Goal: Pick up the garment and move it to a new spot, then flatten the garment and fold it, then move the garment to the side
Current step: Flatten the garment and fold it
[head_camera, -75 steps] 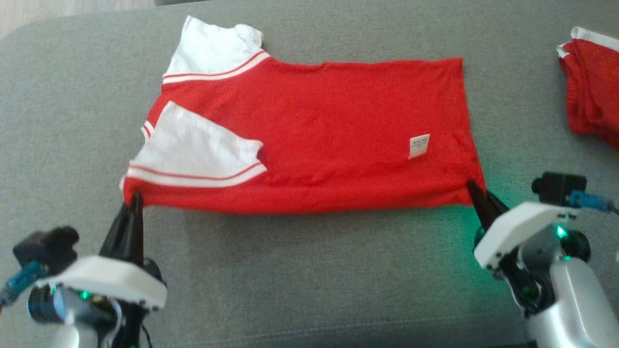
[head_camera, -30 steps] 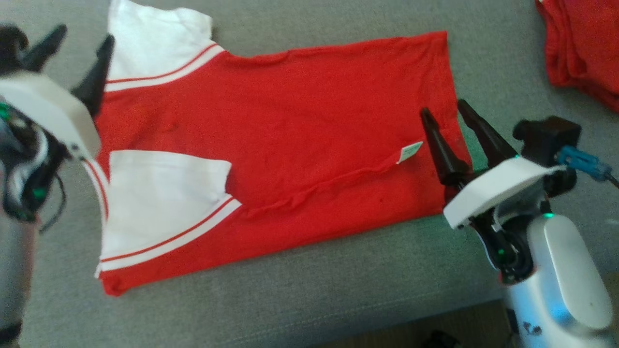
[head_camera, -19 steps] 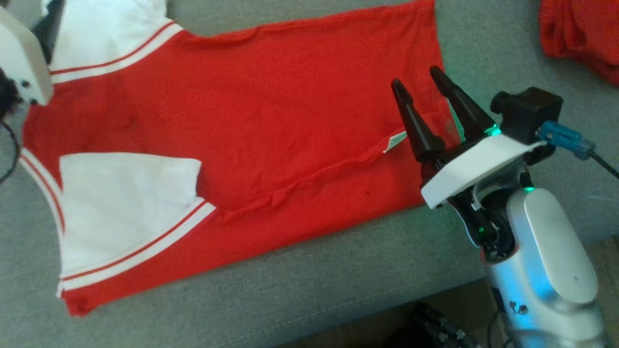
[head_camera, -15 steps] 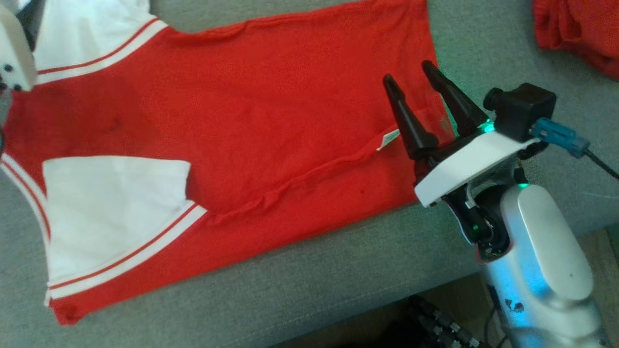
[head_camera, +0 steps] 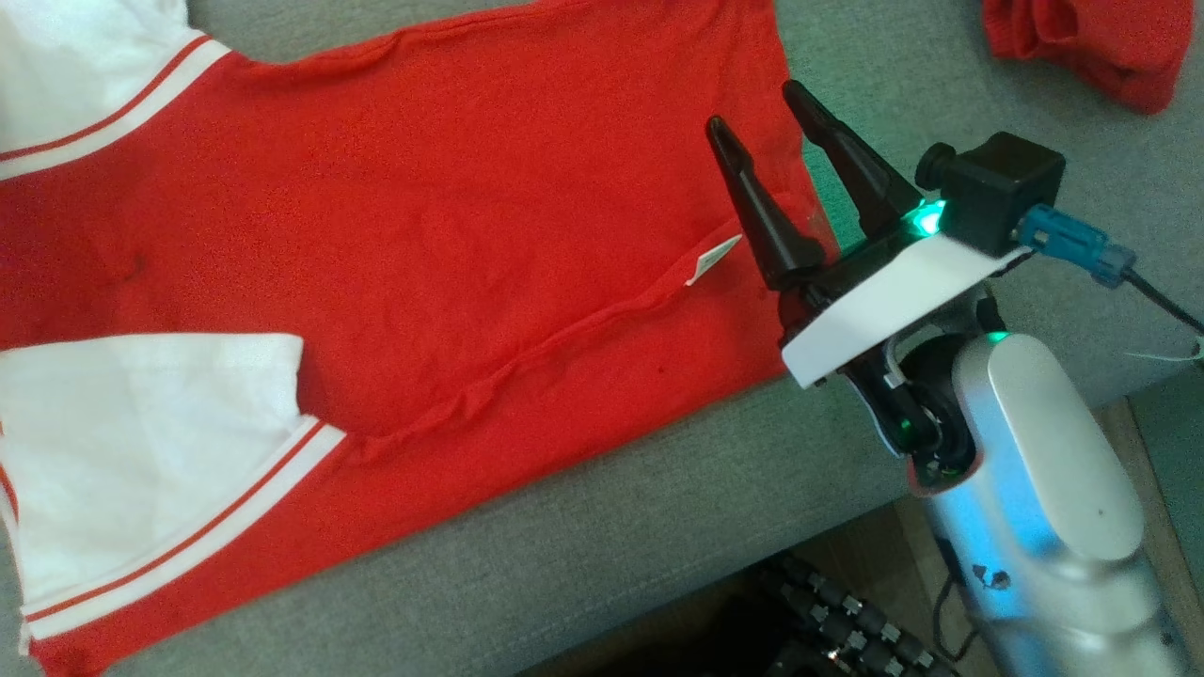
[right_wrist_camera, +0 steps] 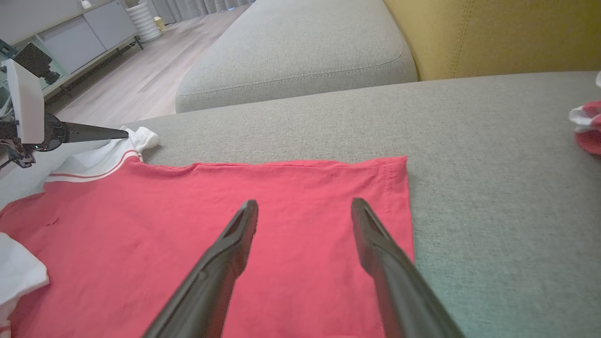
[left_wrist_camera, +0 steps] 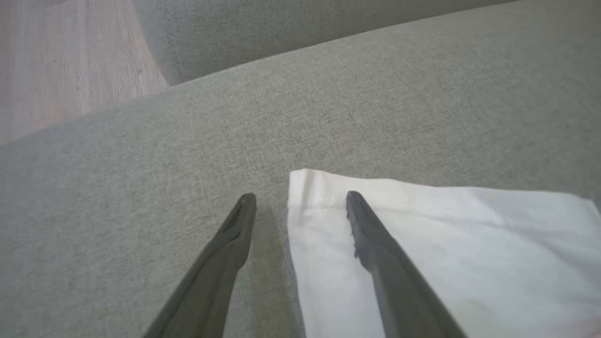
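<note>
The garment, red and white, lies flat on the grey sofa cushion near its front edge, one ridge creasing it. We hold our right gripper above its hem, jaws wide, gripping nothing. Farther off, our left gripper straddles the edge of the far white sleeve, jaws wide. Beyond lies another red cloth.

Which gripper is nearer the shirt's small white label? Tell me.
Right. The right gripper is open with one finger just beside the label. The left gripper is open at the far white sleeve.
</note>
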Robot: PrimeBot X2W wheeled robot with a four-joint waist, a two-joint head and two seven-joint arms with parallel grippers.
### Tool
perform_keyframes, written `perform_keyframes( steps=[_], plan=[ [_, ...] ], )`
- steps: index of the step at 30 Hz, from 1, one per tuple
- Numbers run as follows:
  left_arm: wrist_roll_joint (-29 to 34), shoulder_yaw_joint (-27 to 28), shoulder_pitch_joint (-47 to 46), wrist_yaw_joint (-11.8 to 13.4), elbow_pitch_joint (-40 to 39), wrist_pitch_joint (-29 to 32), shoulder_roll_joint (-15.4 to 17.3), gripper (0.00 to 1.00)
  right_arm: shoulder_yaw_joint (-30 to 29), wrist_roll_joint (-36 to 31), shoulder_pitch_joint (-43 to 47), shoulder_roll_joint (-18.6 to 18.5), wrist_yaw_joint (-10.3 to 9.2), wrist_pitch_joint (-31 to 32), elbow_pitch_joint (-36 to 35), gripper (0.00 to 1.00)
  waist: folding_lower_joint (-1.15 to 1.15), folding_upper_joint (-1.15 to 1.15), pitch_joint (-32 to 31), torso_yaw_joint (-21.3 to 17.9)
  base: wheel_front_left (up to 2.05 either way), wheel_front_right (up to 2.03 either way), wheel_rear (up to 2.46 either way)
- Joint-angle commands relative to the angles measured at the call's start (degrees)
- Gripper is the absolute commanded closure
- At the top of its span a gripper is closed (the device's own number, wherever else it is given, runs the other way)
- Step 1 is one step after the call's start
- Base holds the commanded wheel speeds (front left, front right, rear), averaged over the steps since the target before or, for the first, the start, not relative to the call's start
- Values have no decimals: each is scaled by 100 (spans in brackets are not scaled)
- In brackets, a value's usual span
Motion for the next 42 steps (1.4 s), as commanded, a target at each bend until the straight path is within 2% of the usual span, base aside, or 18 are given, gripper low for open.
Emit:
perform_keyframes(
  steps=[1,4,5,6,8,9,15,21,31,42],
  plan=[
    [64,184,-270,19,-171,24,330,0,88,19,-45,-41,-5,-65,-235,0,0,0,5,-9,0,0,0],
    [43,117,-267,-23,-116,60,295,0,80,19,-51,-66,-5,-65,-240,0,0,0,2,-16,0,0,0],
    [40,92,-263,-39,-107,73,287,20,72,19,-59,-75,-5,-59,-238,0,0,0,-3,-14,0,0,0],
    [26,71,-259,-60,-101,83,275,56,61,19,-70,-82,-5,-52,-236,0,0,0,-11,-10,0,0,0],
    [-4,24,-252,-116,-98,83,248,80,36,5,-111,-104,-5,-31,-224,0,0,0,-28,4,0,0,0],
    [-24,-5,-243,-148,-107,77,226,98,19,-8,-144,-122,-5,-15,-208,0,0,0,-38,14,0,0,0],
    [-100,-116,-278,-257,-216,-291,26,100,-201,-378,-561,-363,-5,157,150,0,0,0,-149,171,0,0,0],
    [-172,-156,-350,-294,-307,-805,-222,100,-365,-760,-1160,-695,-5,475,956,0,0,0,-301,492,0,0,0],
    [-329,-306,-243,-396,-651,-1309,-465,100,-226,-732,-1921,-1135,-5,880,2446,0,0,0,-436,1078,0,0,0],
    [-493,-436,-30,-432,-1192,-1438,-600,100,22,-419,-2436,-1179,-5,951,3494,0,0,0,-407,1365,0,0,0]
  ],
)
